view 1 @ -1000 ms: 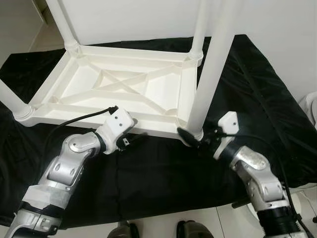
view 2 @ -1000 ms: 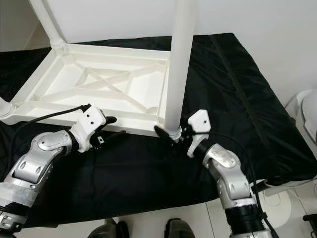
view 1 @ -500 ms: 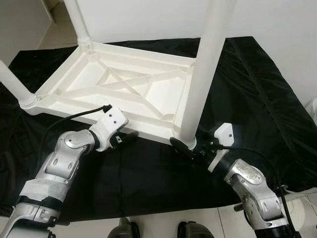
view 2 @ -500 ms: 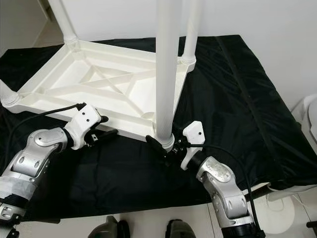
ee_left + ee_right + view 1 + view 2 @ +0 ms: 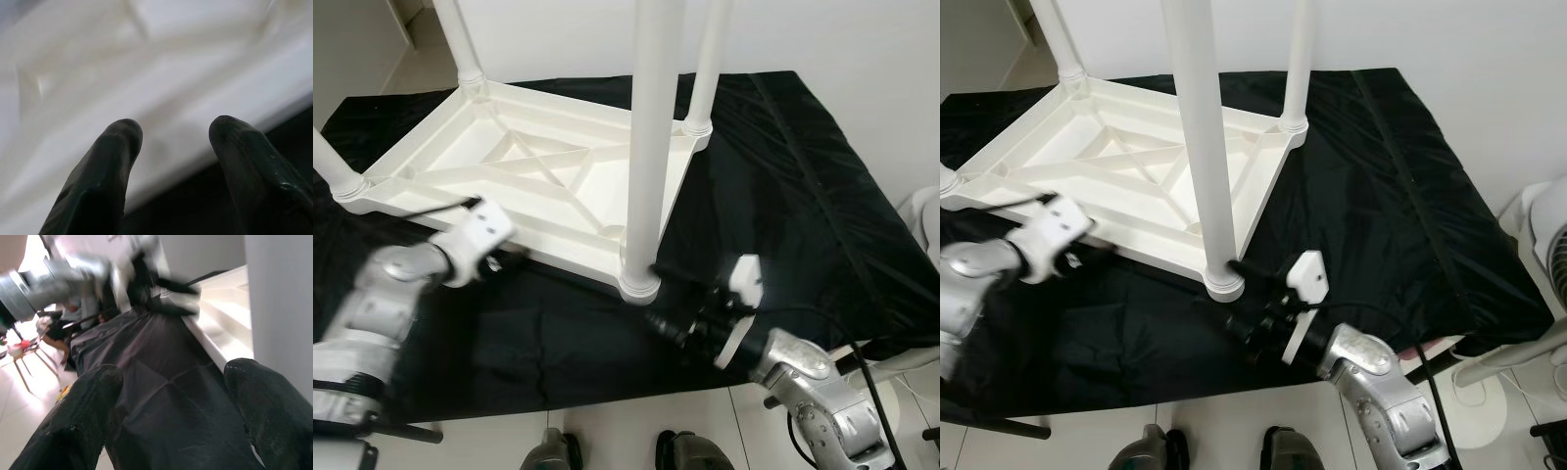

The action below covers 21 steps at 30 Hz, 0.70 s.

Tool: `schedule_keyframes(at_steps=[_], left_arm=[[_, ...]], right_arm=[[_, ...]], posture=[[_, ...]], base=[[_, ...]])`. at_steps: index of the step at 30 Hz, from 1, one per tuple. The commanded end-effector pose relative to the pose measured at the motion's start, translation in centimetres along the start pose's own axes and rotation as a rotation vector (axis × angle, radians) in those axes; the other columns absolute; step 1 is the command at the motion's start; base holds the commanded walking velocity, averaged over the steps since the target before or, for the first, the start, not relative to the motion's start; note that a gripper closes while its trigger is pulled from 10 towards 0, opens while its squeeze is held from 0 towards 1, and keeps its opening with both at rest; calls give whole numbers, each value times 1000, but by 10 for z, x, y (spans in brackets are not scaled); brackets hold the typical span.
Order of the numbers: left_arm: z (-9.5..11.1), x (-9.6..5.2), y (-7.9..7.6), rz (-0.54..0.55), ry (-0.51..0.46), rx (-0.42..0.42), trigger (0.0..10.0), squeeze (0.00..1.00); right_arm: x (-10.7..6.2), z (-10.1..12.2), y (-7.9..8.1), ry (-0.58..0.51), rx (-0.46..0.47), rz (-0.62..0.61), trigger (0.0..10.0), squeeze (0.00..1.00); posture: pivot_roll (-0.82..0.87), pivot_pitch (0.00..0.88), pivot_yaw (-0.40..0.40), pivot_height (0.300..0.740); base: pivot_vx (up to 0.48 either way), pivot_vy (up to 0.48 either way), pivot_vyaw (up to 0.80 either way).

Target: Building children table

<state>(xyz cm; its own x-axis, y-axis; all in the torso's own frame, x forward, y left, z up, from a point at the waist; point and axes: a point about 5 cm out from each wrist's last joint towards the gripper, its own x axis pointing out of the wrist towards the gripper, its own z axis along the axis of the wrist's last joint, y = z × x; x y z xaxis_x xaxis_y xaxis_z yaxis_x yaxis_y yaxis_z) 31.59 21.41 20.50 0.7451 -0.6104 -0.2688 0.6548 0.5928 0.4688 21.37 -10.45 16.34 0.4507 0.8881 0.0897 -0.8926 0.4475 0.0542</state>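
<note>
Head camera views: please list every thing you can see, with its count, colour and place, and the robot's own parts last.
table: one, white, upside down on the cloth.
legs: four, white, standing up from the table's corners.
cloth: one, black, spread under the table.
fan: one, white, at the far right edge.
floor: pale tiles, in front of the cloth.
left tool: one, black fingers open, at the table's near edge.
right tool: one, black fingers open, just beside the nearest leg's foot.

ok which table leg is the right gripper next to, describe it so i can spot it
A white table lies upside down on a black cloth, legs pointing up. The leg stands at the corner nearest the robot, with the open right gripper just beside its base collar. It looks thickest, being closest to the camera.
</note>
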Motion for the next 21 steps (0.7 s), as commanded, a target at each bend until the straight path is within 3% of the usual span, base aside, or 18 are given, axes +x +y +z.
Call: schedule_keyframes(at_steps=[1,6,10,12,21], left_arm=[[10,-9,-5,-96,-69,-54,10000,0],[39,-17,-12,-175,-261,-124,10000,0],[50,-18,-16,-195,-325,-148,10000,0],[67,-22,-24,-242,-415,-194,10000,0],[69,-22,-46,-347,-393,-213,10000,0]], right_arm=[[-4,2,-3,0,7,-1,10000,0],[-10,6,-7,8,18,-2,10000,0],[-14,8,-10,8,18,-7,10000,0],[-25,13,-15,6,22,-8,10000,0],[-54,18,-13,63,65,59,10000,0]], posture=[[-157,136,60,740],[-144,140,55,740],[-138,139,53,740],[-134,139,52,740],[-128,140,55,740]], base=[[0,0,0],[0,0,0],[0,0,0],[0,0,0],[0,0,0]])
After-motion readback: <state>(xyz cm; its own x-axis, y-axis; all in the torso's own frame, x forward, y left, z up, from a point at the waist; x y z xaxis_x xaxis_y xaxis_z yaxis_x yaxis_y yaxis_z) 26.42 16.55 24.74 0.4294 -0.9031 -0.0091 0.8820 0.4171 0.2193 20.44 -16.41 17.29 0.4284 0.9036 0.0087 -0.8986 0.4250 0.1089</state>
